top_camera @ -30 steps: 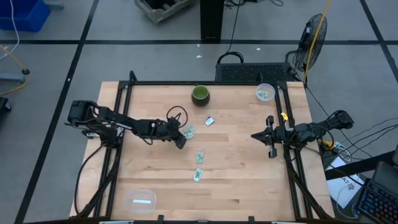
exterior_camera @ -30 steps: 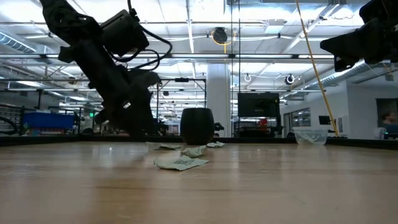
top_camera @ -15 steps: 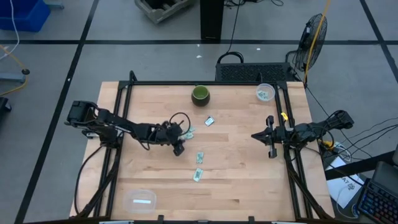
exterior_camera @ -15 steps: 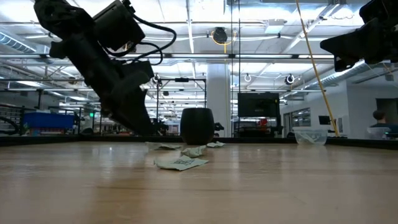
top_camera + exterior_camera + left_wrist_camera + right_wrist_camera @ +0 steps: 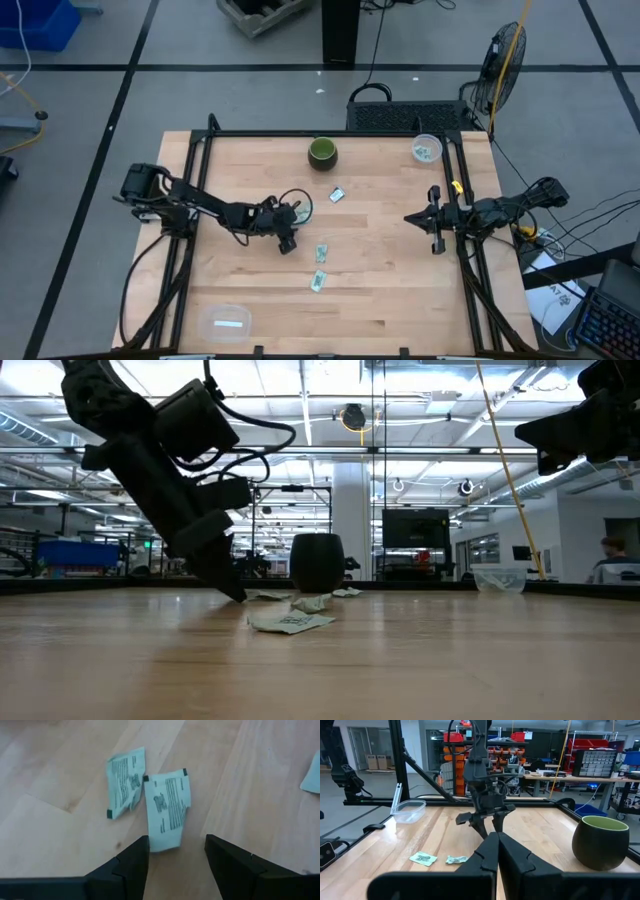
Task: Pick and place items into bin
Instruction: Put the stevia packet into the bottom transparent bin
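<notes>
The left end effector (image 5: 175, 855), fingers spread, hangs low over the worktop (image 5: 380, 260). A packet (image 5: 168, 807) lies just ahead, long axis running between the fingers. The right end effector (image 5: 436, 220), pressed together, waits well apart.

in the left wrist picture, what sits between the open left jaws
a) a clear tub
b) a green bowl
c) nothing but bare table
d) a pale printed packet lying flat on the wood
d: the left gripper is open over the table, and a flat packet lies on the wood between its jaws, not yet gripped.
</notes>
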Available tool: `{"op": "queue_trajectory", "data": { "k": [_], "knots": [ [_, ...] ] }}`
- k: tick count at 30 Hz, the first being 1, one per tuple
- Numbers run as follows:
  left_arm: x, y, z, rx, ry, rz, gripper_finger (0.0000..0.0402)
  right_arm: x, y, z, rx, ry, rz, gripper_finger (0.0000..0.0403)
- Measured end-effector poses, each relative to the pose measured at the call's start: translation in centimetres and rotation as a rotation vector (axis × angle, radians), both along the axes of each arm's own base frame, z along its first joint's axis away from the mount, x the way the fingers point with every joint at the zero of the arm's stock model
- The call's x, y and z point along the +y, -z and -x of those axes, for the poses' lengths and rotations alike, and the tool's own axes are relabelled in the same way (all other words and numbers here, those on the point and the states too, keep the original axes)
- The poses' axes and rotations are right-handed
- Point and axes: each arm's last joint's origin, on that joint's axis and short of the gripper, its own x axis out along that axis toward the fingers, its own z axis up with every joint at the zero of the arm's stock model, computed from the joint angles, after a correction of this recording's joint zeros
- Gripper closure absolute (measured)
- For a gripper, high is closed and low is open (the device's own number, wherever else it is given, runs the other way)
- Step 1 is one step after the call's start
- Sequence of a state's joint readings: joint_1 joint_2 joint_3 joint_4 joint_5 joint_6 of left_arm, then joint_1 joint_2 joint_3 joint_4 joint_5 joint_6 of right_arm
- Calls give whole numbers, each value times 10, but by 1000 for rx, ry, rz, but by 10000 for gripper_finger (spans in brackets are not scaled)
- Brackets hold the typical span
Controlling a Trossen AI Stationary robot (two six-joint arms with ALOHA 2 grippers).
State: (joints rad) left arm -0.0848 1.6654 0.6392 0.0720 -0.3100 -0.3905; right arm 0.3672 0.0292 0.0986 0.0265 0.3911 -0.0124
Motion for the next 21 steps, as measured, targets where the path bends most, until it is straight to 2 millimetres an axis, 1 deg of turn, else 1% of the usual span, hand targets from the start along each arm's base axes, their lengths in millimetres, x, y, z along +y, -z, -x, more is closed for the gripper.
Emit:
{"op": "queue_trajectory", "data": {
  "k": [7, 11, 14, 21],
  "knots": [
    [0, -4, 4, 21, -9, -13, 199, 0, 0, 0, 0, 0, 0, 403],
    [2, -5, 4, 17, -22, -82, 199, 0, 0, 0, 0, 0, 0, 403],
    [4, -6, 4, 14, -44, -99, 199, 0, 0, 0, 0, 0, 0, 403],
    [3, -6, 3, 5, -22, -79, 199, 0, 0, 0, 0, 0, 0, 403]
  ]
}}
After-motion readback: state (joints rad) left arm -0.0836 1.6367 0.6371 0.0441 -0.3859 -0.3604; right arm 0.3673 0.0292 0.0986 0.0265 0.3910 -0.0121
